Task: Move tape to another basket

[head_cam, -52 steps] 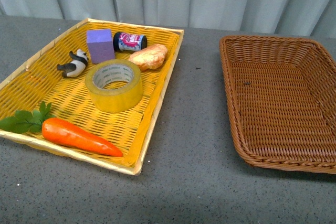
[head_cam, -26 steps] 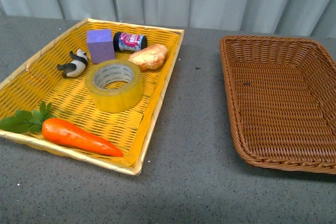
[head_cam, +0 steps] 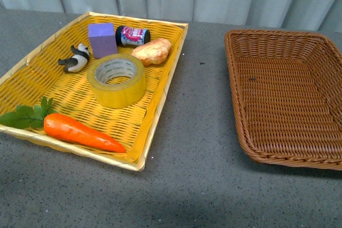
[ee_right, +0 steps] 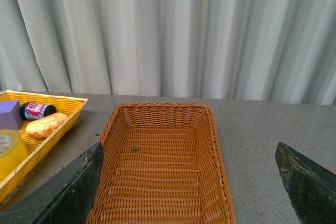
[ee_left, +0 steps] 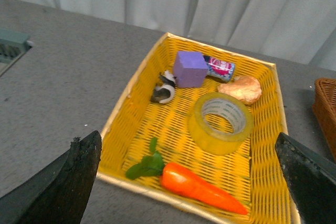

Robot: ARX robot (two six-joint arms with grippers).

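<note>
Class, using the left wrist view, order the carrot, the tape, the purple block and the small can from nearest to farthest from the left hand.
From the left hand, jaws wide open:
1. The carrot, at the near edge of the tray.
2. The tape, mid-tray.
3. The purple block, toward the far end.
4. The small can, by the far rim, just beyond the block.

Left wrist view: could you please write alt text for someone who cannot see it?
A packing tape roll lies flat in a yellow woven tray beside a toy carrot, purple block, panda figure, bread and can; open fingers of the left gripper flank it.
</note>
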